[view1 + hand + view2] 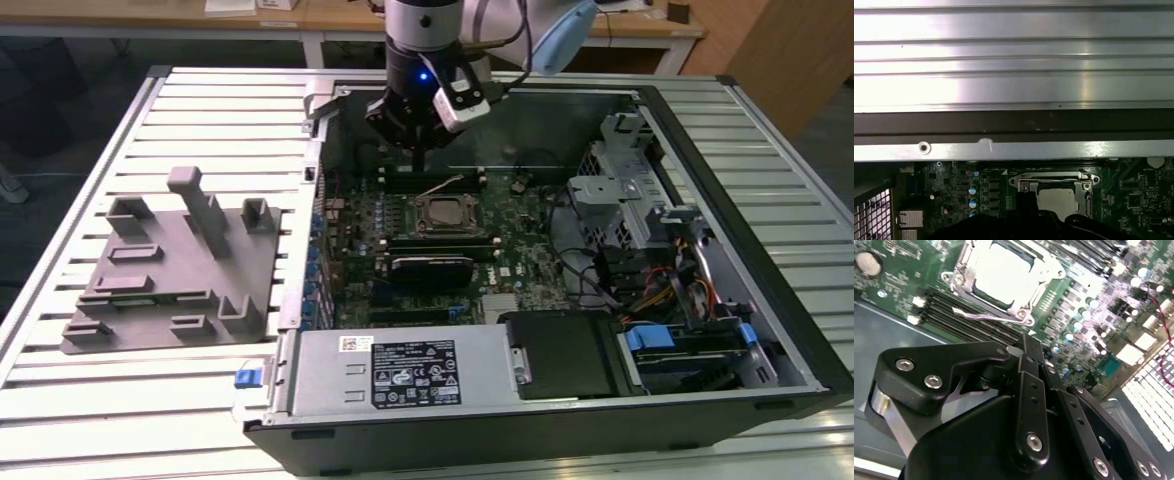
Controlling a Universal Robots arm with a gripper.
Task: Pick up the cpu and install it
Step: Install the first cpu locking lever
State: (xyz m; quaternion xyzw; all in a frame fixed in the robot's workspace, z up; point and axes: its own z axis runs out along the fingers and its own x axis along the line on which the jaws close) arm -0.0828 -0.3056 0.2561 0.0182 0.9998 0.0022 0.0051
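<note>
Hovering over the motherboard (523, 243), jaws closed on nothing, cpu (1003, 269) seated in socket (956, 280).

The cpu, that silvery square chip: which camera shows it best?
The second wrist view: there the cpu looks large and bright, sitting within its socket frame. The first wrist view shows it smaller, with something dark covering part of it. The exterior view shows it as just a tiny pale square.
</note>
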